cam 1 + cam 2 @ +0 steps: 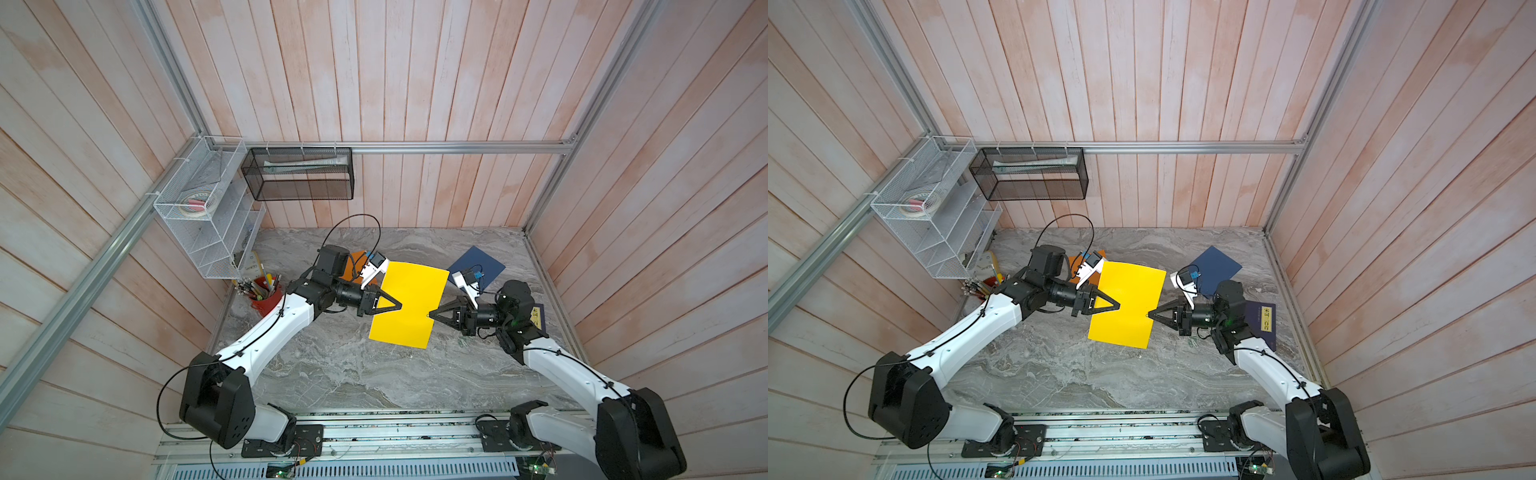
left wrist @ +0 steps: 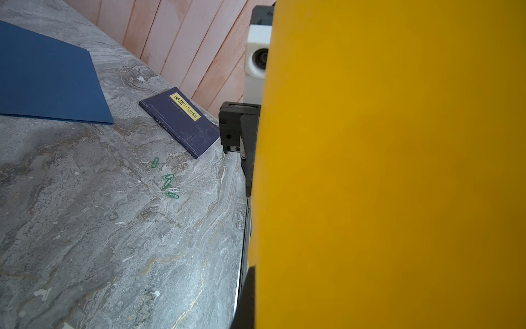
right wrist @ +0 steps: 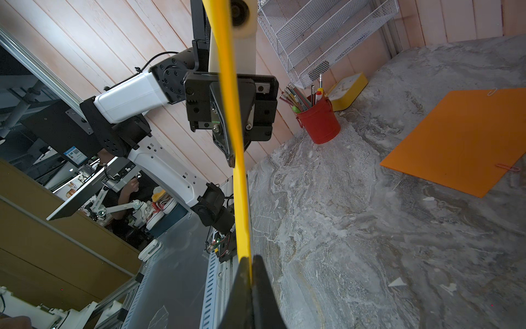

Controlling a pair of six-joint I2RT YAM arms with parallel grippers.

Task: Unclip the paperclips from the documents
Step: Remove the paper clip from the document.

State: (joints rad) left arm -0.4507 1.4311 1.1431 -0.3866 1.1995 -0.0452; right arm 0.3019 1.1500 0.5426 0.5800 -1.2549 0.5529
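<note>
A yellow document (image 1: 409, 305) hangs above the table between my two grippers. My left gripper (image 1: 400, 305) is shut on one long edge, and its finger (image 2: 247, 296) shows beside the sheet (image 2: 398, 171). My right gripper (image 1: 431, 314) is shut on the opposite edge (image 3: 242, 199), its jaws pinched together at the edge of the sheet; a small paperclip shows at their tips. The orange document (image 3: 455, 142) lies flat with two pinkish paperclips (image 3: 508, 167) on its edges. The dark blue document (image 1: 478, 264) lies at the back right. Several loose green and white paperclips (image 2: 170, 185) lie on the table.
A navy book with a gold label (image 1: 1262, 320) lies under my right arm. A red pot of pens (image 1: 266, 297) and a yellow box (image 3: 347, 89) stand at the back left, below a white wire rack (image 1: 208, 208). A black mesh basket (image 1: 299, 174) hangs on the back wall.
</note>
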